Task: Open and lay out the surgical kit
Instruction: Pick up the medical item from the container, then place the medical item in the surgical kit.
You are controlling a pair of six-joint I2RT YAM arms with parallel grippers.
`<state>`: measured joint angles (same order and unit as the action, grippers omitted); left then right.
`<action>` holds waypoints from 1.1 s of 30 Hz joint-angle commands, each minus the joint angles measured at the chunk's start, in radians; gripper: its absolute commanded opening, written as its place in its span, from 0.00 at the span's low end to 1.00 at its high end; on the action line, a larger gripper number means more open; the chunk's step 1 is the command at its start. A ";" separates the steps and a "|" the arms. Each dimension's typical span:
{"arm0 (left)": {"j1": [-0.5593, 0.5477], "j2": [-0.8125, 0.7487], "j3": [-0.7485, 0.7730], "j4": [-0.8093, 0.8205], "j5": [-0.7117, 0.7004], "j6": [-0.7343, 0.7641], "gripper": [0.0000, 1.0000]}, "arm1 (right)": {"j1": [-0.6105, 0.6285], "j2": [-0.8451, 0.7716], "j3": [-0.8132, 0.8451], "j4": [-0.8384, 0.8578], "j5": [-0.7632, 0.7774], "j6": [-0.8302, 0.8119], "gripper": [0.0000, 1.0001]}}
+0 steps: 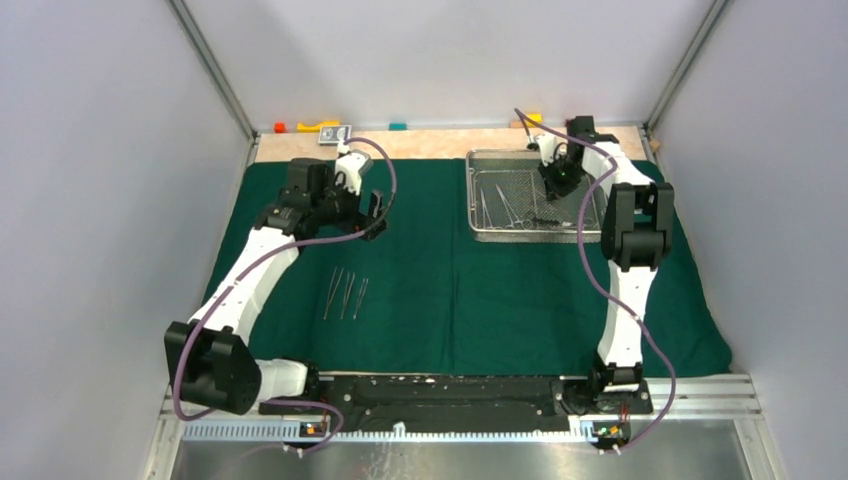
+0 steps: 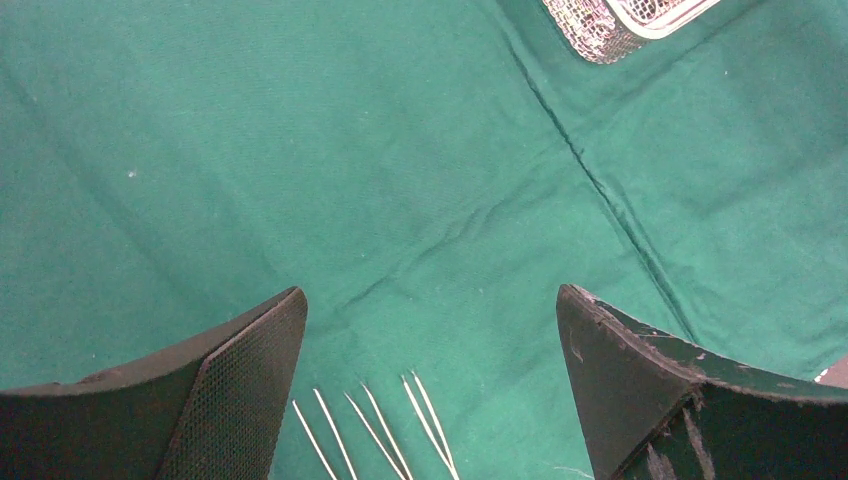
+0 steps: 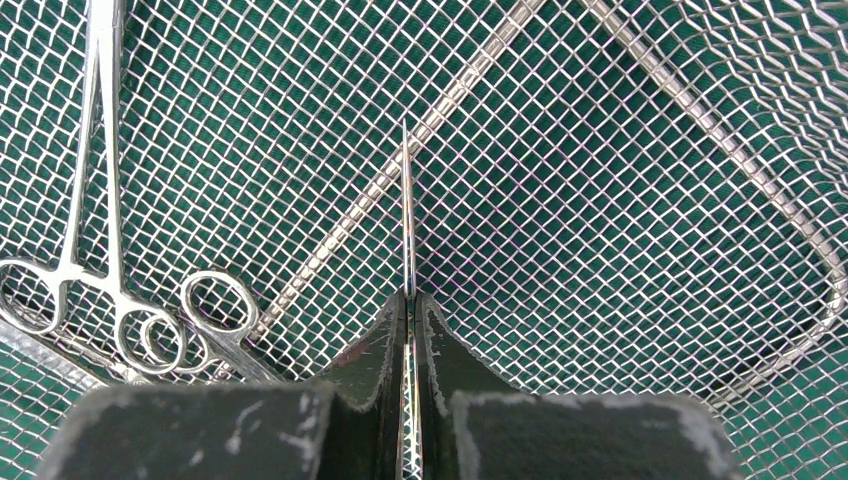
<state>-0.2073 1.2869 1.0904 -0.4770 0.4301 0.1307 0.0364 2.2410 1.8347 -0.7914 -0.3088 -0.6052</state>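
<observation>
The dark green cloth (image 1: pixel 450 290) lies spread over the table. The silver wire-mesh tray (image 1: pixel 490 232) sits on it at the back right and holds several steel instruments (image 1: pixel 505 208). Three tweezers (image 1: pixel 346 295) lie side by side on the cloth at the left; their tips show in the left wrist view (image 2: pixel 385 430). My left gripper (image 1: pixel 375 212) is open and empty above the cloth, behind the tweezers. My right gripper (image 1: pixel 560 178) is over the tray, shut on a slim steel tweezer (image 3: pixel 406 220) that sticks out past the fingertips. Ring-handled clamps (image 3: pixel 110 290) lie in the tray to its left.
Small coloured blocks (image 1: pixel 318 126) lie along the back wooden strip, with more at the back right (image 1: pixel 534 117). Grey walls close in both sides. The tray's corner shows in the left wrist view (image 2: pixel 610 20). A cloth fold line (image 2: pixel 600 190) runs down the middle.
</observation>
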 commanded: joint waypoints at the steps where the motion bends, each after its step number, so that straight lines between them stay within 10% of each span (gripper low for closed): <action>1: 0.003 0.011 0.043 0.040 0.018 0.012 0.99 | 0.003 -0.067 0.024 -0.007 -0.025 0.034 0.00; 18: -0.002 0.029 0.018 0.323 0.189 -0.220 0.97 | 0.136 -0.463 -0.168 0.249 -0.215 0.306 0.00; 33: -0.135 0.152 0.110 0.586 0.068 -0.712 0.94 | 0.559 -0.670 -0.412 0.616 0.056 0.613 0.00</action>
<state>-0.3149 1.4170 1.1339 -0.0067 0.5648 -0.4553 0.5526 1.6161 1.4303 -0.2718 -0.3355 -0.0864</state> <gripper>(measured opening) 0.948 0.010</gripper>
